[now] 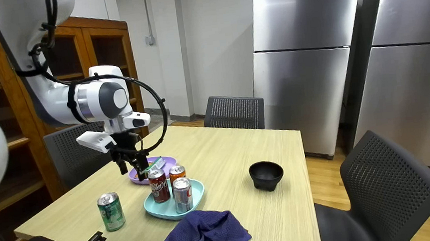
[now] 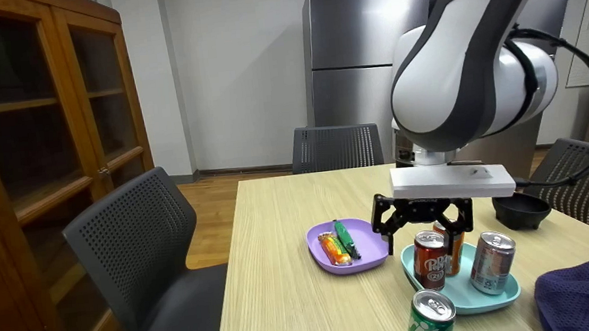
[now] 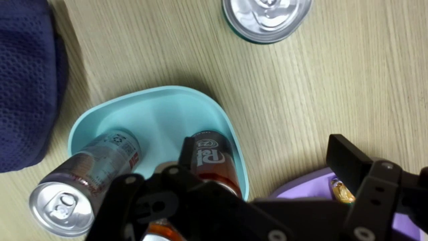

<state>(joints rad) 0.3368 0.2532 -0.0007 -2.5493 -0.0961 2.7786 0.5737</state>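
Gripper [image 3: 260, 152], one, jaws spread wide, nothing held, close to the red can [image 3: 215, 159], upright on the blue plate [image 3: 164, 100]; likely hazard: a misaligned descent could clip this can and tip it against the orange can [image 2: 457, 259].

In an exterior view, a table [image 1: 224, 167] has a cupboard [image 1: 33, 155] to its left, fridges [image 1: 303, 87] behind it at right, and chairs [image 1: 234, 112] left, behind and right. On the table, a tray [image 1: 196, 191] holds three cans [image 1: 183, 196]: a Dr Pepper can [image 1: 159, 187] at left, the others behind and in front to its right. Around the tray: a Sprite can [image 1: 111, 213] left, a cloth [image 1: 205, 235] in front, a bowl [image 1: 266, 175] right, a plate [image 1: 171, 163] with two snacks [image 2: 335, 249] behind. The gripper [image 1: 133, 174] hangs just left of the Dr Pepper can.
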